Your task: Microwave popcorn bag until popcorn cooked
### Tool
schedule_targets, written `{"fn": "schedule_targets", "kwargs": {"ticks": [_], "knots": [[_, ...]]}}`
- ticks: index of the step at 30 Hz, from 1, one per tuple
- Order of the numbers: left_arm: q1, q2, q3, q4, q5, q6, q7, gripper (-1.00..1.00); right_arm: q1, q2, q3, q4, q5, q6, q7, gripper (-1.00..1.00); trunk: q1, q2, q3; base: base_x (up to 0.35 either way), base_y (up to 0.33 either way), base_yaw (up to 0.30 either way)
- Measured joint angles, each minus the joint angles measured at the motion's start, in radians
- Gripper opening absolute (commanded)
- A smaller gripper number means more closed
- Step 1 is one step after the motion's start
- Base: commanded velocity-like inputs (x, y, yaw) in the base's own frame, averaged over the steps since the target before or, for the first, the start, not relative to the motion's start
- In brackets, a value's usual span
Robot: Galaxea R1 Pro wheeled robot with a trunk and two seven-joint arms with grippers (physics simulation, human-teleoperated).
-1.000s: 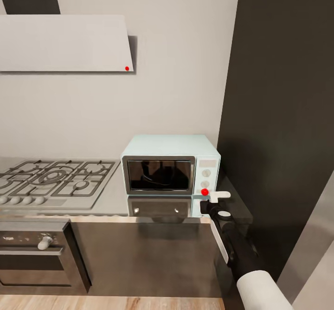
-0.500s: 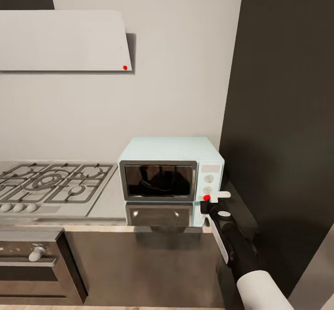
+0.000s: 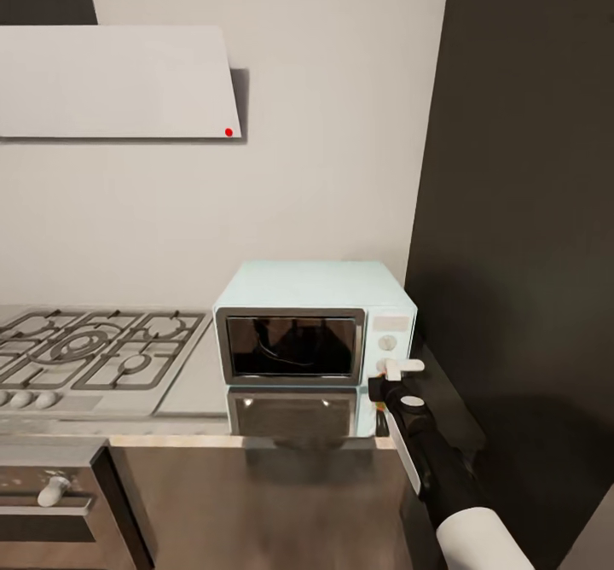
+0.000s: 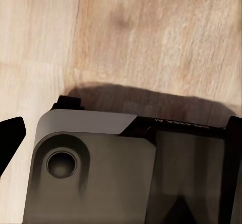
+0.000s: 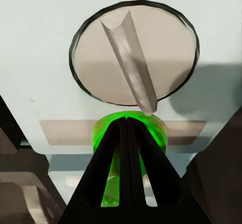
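Both fingers of the right gripper (image 5: 126, 148) closed, empty, pressed against the microwave (image 3: 311, 327) button, probably to start heating

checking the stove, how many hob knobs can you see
3: hob knobs in a row along the gas hob's front edge, at the head view's left. More may be cut off beyond the frame.

Glossy grey countertop (image 3: 200, 382), wood-plank floor (image 4: 151, 38)
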Motion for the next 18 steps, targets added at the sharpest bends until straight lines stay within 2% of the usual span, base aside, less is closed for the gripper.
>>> {"fn": "schedule_targets", "kwargs": {"ticks": [6,10,18], "knots": [[0.000,-0.001,0.000,0.000,-0.001,0.000,0.000,1.00,0.005,0.000,0.000,0.002,-0.003,0.000,0.001,-1.00,-0.003,0.000,0.000,-0.017,0.000,0.000],[0.000,-0.002,-0.001,0.000,0.000,0.000,0.000,1.00,-0.028,0.000,0.000,0.001,-0.002,0.000,0.003,-1.00,0.020,0.001,0.000,-0.309,0.000,0.000],[0.000,-0.002,-0.001,0.000,0.000,0.000,0.000,1.00,-0.029,-0.001,0.000,0.001,0.000,0.000,0.003,-1.00,0.021,0.001,0.000,-0.344,0.000,0.000]]}}
